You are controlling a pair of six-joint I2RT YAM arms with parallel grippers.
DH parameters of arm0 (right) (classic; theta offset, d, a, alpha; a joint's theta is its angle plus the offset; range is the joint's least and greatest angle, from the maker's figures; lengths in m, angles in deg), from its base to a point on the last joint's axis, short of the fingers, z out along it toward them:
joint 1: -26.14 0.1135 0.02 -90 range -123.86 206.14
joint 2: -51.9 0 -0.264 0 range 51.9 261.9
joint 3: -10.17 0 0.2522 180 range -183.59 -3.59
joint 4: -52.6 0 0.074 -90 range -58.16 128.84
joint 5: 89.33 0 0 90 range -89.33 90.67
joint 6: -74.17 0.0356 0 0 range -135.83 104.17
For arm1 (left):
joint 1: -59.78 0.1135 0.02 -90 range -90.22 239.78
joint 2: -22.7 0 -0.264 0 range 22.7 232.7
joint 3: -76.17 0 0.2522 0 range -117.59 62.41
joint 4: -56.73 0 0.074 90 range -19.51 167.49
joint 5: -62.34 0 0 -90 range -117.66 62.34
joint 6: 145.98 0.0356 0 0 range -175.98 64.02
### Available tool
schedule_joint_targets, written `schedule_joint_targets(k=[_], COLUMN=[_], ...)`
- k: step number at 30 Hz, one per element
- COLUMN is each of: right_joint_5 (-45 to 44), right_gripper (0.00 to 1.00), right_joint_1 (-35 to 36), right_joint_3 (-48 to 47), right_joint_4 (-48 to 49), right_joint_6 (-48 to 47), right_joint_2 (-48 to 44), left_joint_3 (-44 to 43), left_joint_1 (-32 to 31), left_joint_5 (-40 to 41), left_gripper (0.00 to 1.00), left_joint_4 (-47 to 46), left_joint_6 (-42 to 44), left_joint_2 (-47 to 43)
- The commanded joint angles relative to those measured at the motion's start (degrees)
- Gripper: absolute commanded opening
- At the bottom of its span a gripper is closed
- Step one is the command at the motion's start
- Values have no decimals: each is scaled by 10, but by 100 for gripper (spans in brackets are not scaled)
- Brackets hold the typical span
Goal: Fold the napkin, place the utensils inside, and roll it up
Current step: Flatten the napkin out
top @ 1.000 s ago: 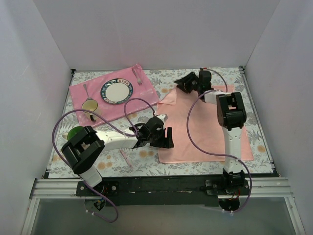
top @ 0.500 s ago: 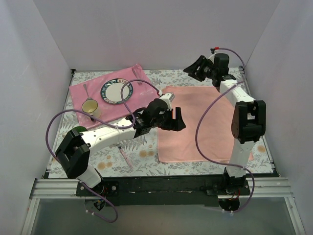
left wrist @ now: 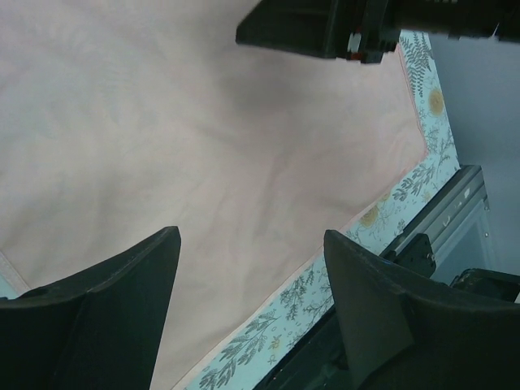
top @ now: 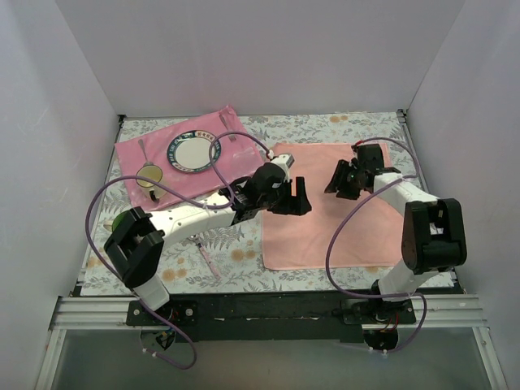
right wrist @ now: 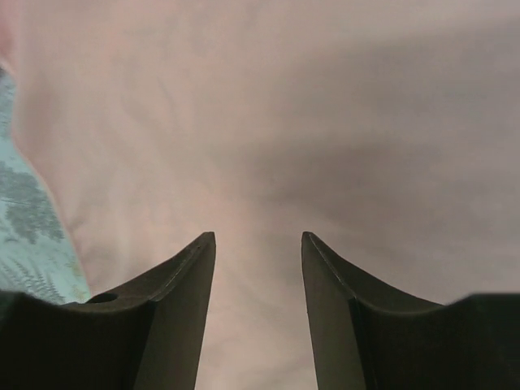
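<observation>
The pale salmon-pink napkin [top: 357, 223] lies spread flat on the right half of the table. My left gripper [top: 294, 197] hovers open over its left edge, and nothing sits between its fingers in the left wrist view [left wrist: 252, 236], only napkin [left wrist: 211, 146]. Over the napkin's upper middle hangs my right gripper [top: 340, 179], open too, with bare cloth [right wrist: 268, 122] under its gap [right wrist: 258, 236]. Of the utensils, a spoon [top: 143, 151] and a fork [top: 231, 132] rest on the hot-pink mat [top: 134, 154], and a thin pinkish utensil [top: 210, 260] lies on the tablecloth near the front left.
A blue-rimmed plate [top: 194, 151] and a small yellow cup [top: 149, 175] stand on the mat. A green object [top: 122, 219] sits by the left arm. White walls close in three sides. The metal rail [top: 268, 307] runs along the front.
My right gripper swung up from the napkin's far corner, then came down over its upper middle. The napkin now lies flat. My left gripper moved from the front left edge further up and right.
</observation>
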Motion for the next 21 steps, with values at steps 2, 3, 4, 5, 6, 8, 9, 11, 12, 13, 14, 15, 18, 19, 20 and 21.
schedule_joint_targets(k=[2, 3, 4, 5, 6, 8, 9, 11, 12, 13, 14, 15, 18, 19, 20, 21], right_joint_5=[-111, -114, -125, -126, -145, -174, -181, -187, -182, -171, -166, -162, -141, -134, -133, -133], right_gripper=[54, 54, 54, 53, 53, 53, 53, 53, 53, 53, 53, 53, 53, 53, 53, 53], right_joint_1=[-6, -6, -6, -8, -9, -13, -20, -30, -46, -56, -67, -94, -146, -160, -171, -188], right_joint_3=[74, 92, 102, 110, 124, 136, 145, 169, 175, 185, 189, 192, 213, 218, 225, 228], right_joint_4=[-16, -16, -18, -18, -18, -22, -22, -20, -21, -24, -34, -38, -40, -42, -43, -48], right_joint_6=[-25, -24, -19, -19, -18, -17, -17, -17, -17, -17, -18, -20, -33, -37, -41, -45], right_joint_2=[-71, -79, -94, -102, -110, -128, -133, -143, -142, -137, -134, -132, -131, -135, -138, -143], left_joint_3=[25, 34, 44, 64, 70, 84, 90, 97, 102, 104, 105, 107, 107, 109, 109, 107], left_joint_1=[-1, -1, -3, -3, -3, -6, -7, -9, -12, -13, -14, -17, -23, -27, -30, -38], left_joint_5=[-27, -32, -31, -32, -32, -31, -30, -30, -31, -29, -29, -30, -39, -42, -43, -43], left_gripper=[69, 68, 68, 68, 68, 68, 67, 67, 67, 67, 67, 67, 67, 67, 67, 67], left_joint_4=[-40, -49, -69, -78, -84, -90, -93, -95, -111, -116, -118, -119, -123, -127, -129, -129], left_joint_6=[-17, -19, -20, -22, -23, -23, -25, -28, -27, -28, -29, -29, -35, -36, -37, -36], left_joint_2=[24, 27, 32, 35, 39, 53, 57, 69, 73, 76, 83, 86, 100, 102, 105, 110])
